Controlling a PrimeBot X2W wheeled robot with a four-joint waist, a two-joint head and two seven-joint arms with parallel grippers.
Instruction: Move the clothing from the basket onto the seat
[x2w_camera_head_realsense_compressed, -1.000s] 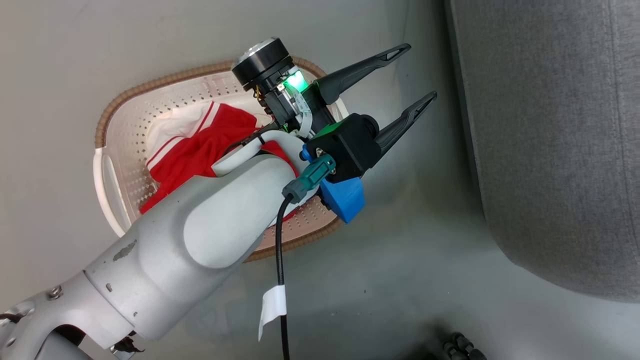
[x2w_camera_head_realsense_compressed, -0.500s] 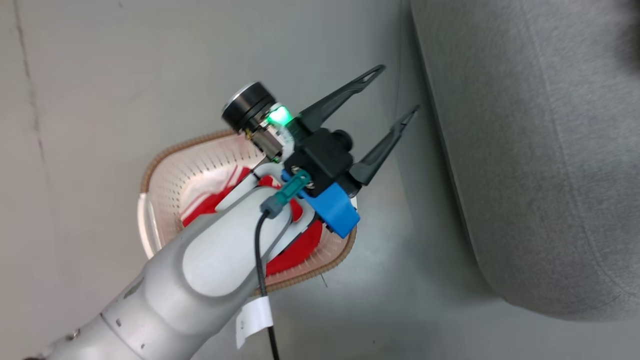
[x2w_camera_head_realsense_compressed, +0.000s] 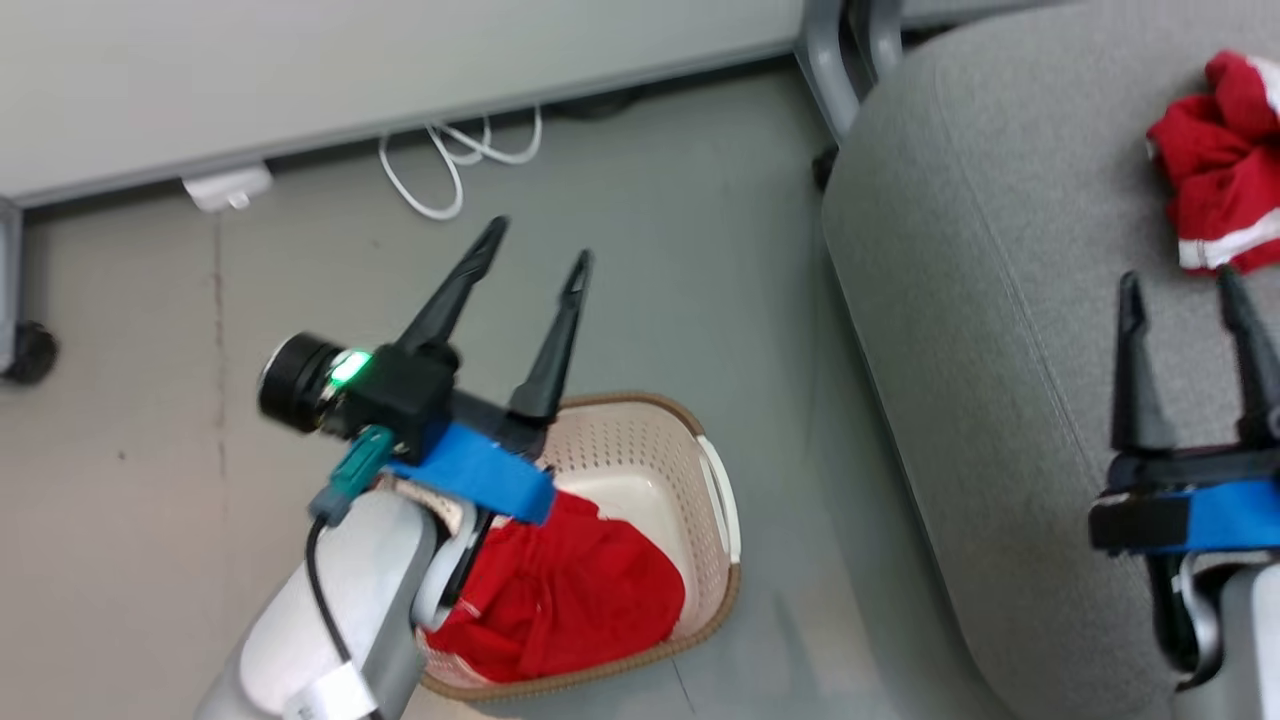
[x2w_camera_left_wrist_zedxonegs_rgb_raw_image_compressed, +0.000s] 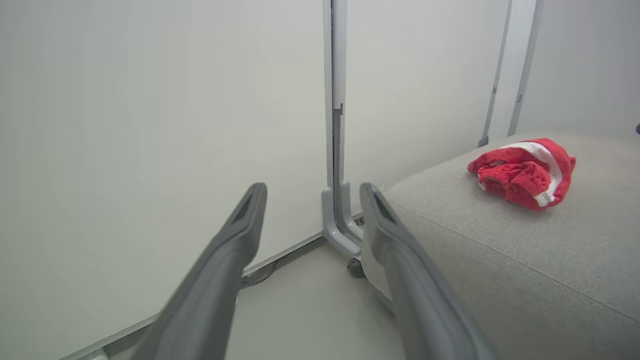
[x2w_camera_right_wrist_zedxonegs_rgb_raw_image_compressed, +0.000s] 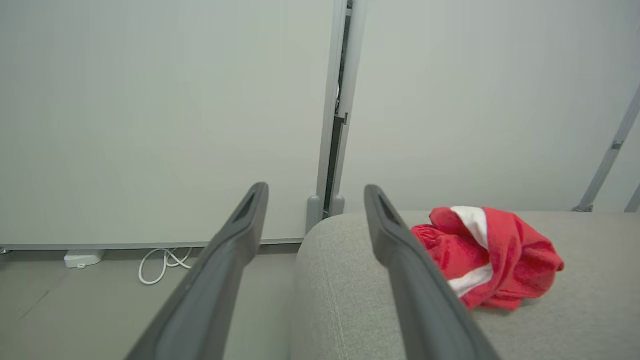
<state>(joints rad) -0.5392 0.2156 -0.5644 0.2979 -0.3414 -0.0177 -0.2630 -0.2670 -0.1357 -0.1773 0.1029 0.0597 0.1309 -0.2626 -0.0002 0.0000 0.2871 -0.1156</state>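
**Status.** Both arms are empty. In the head view the left gripper (x2w_camera_head_realsense_compressed: 540, 245) projects past the far rim of the cream perforated plastic laundry basket (x2w_camera_head_realsense_compressed: 640, 402), which has a brown woven-look rim. Its two long dark fingers are apart with nothing between them. The right gripper (x2w_camera_head_realsense_compressed: 1178, 280) is over the large grey fabric-upholstered seat cushion (x2w_camera_head_realsense_compressed: 980, 330), fingers also apart and empty. They point toward a crumpled red garment with white stripes (x2w_camera_head_realsense_compressed: 1215, 160) lying on the cushion, near the tips but untouched.

**Task item.** A heap of soft red clothing with white trim (x2w_camera_head_realsense_compressed: 570, 590) lies in the basket, which stands on the floor beside the cushion's rounded edge. I judge the job part done.

**Hazards, as I assess them.**
1. The left wrist camera faces the wall panel, and the left forearm covers part of the heap from the head camera. If I go down poorly sighted, the fingers could catch the perforated wall or the rim.
2. The basket looks light. A snagged finger or a taut garment could drag or tip it.
3. A pinch on one thin fold may slip, or the cloth may trail over the rim and fall on the floor short of the cushion.
4. If I advance the right arm carelessly, it could push the delivered garment along or off the seat.
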